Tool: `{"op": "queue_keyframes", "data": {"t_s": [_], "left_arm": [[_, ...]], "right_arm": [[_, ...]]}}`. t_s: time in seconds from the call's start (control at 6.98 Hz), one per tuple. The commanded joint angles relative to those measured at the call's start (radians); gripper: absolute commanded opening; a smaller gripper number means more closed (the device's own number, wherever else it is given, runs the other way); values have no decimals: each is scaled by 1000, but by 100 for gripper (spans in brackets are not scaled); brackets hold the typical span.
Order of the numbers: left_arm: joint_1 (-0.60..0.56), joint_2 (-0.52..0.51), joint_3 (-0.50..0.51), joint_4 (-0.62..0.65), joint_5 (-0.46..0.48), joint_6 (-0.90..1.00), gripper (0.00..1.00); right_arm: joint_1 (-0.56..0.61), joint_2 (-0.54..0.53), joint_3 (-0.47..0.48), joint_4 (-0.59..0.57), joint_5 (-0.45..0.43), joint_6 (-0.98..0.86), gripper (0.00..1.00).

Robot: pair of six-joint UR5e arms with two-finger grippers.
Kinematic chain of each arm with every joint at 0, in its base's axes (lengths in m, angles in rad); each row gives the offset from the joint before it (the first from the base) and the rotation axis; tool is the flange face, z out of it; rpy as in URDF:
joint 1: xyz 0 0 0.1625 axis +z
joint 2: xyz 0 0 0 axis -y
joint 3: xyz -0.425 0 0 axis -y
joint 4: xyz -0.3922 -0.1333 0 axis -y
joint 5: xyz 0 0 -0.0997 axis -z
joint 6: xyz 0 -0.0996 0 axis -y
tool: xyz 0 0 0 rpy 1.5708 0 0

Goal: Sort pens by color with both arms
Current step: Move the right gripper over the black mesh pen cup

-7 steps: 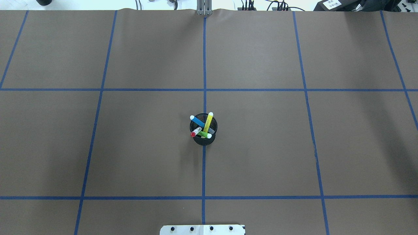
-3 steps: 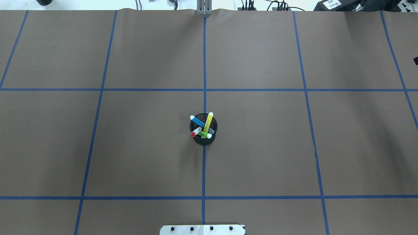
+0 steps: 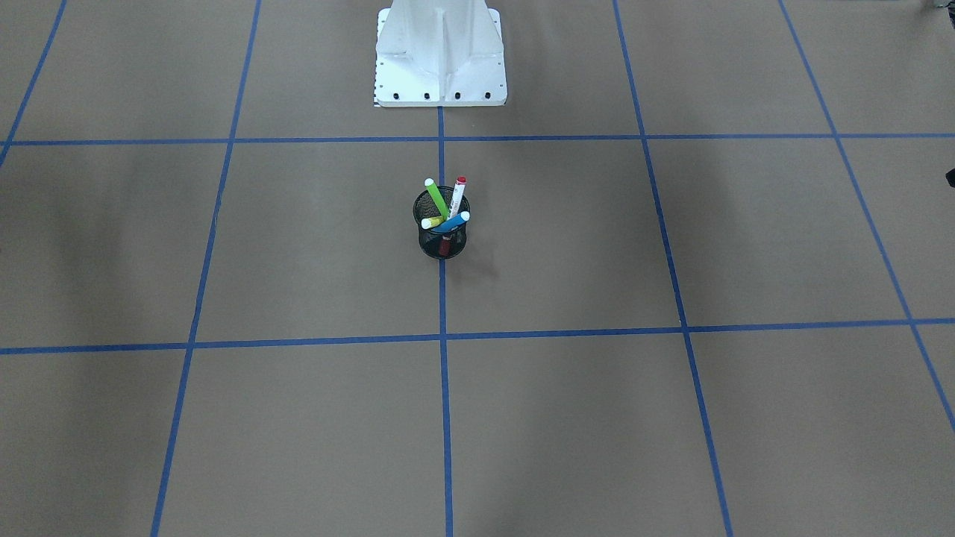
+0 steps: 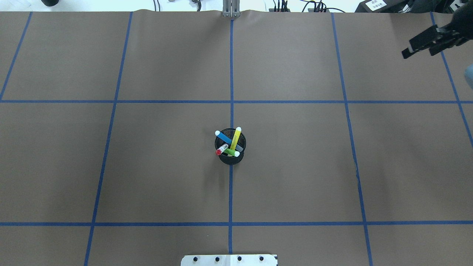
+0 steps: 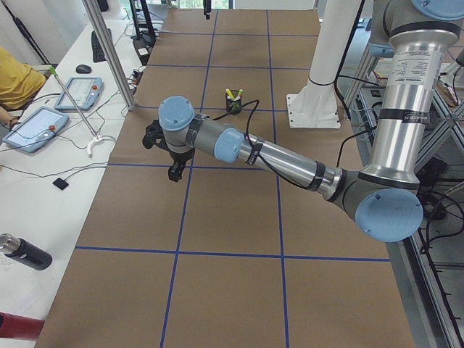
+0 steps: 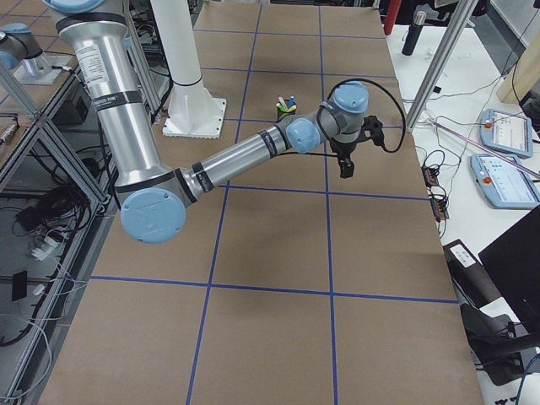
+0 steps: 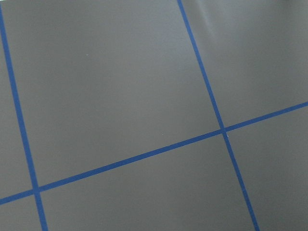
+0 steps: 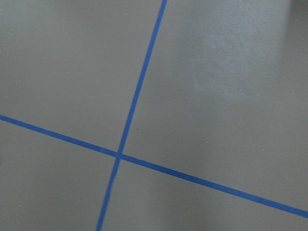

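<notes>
Four pens stand together in a black mesh cup (image 4: 231, 158) at the table's middle: blue (image 4: 224, 137), yellow (image 4: 235, 138), white with a red cap (image 4: 221, 150) and lime green (image 4: 232, 152). The cup also shows in the front view (image 3: 442, 244). My right gripper (image 4: 418, 54) hangs over the far right of the table, well away from the cup, fingers apart and empty. My left gripper (image 5: 168, 154) is clear only in the exterior left view, over the far left; it is open and empty. Both wrist views show only bare brown mat and blue tape.
The white base pedestal (image 3: 440, 74) stands at the robot's side of the table. Blue tape lines divide the brown mat into squares. Tablets (image 5: 76, 90) and cables lie on the white bench beyond the far edge, beside a metal post (image 5: 109, 58).
My right gripper has come into the overhead view at the top right, moving left over the table. The cup and pens have not moved.
</notes>
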Motion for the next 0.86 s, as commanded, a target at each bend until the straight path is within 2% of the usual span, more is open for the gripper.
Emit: {"op": "queue_keyframes", "data": {"t_s": [0.0,0.14,0.29,0.57,0.72], "left_arm": [[35,-3,6,-7,0,-4,100],[50,-1,8,-7,5,-4,100],[54,-3,8,-7,5,-2,100],[54,-1,8,-20,5,-4,100],[58,-1,8,-21,6,-4,100]], "right_arm": [[-151,152,29,-7,-63,368,100],[-238,217,31,-14,-156,512,100],[-297,264,28,-47,-204,559,100],[-406,448,16,-333,-328,560,99],[-455,536,-25,-407,-391,570,99]]}}
